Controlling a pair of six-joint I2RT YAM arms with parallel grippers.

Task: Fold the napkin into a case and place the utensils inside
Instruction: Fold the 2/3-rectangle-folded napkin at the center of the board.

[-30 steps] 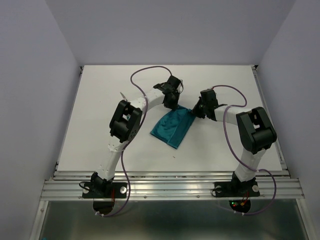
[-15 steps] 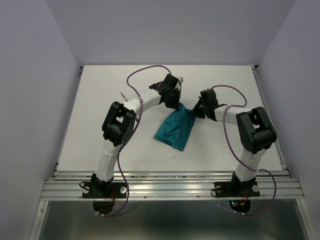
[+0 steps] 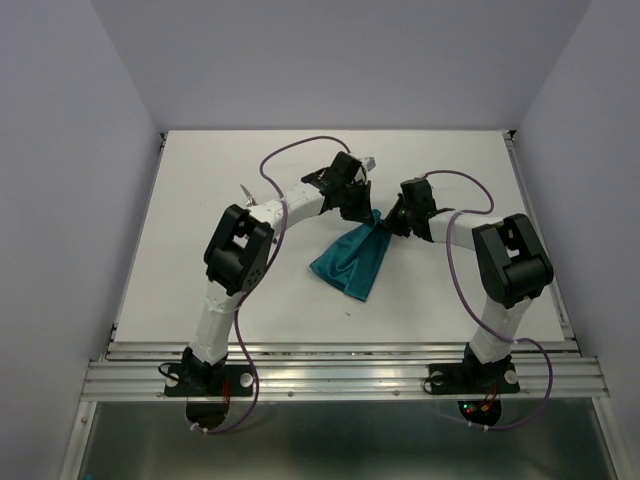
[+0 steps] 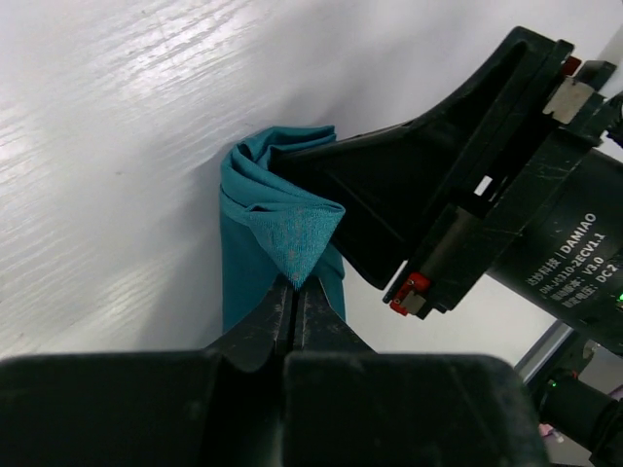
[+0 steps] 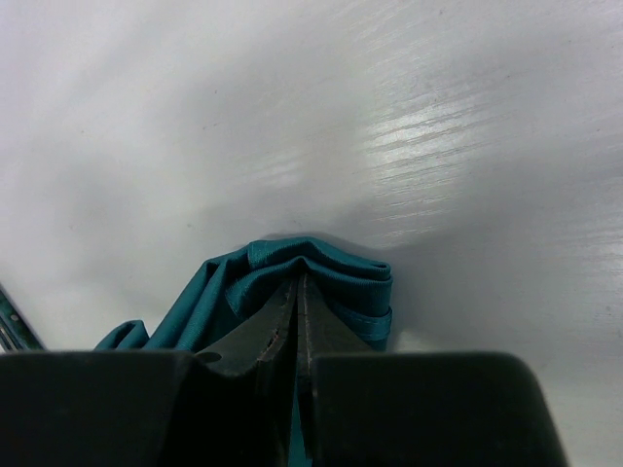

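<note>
Where the napkin [image 3: 350, 262] bunches, left gripper [image 4: 295, 288] and right gripper [image 5: 297, 284] clamp its far edge, close together; white table [image 3: 200, 220] beneath

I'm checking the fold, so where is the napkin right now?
In the top view the napkin is near the middle of the table, between the two arms, its far end pinched by the left gripper and the right gripper.

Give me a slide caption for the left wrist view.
Teal napkin corner pinched in the left tool, right arm alongside.
</note>
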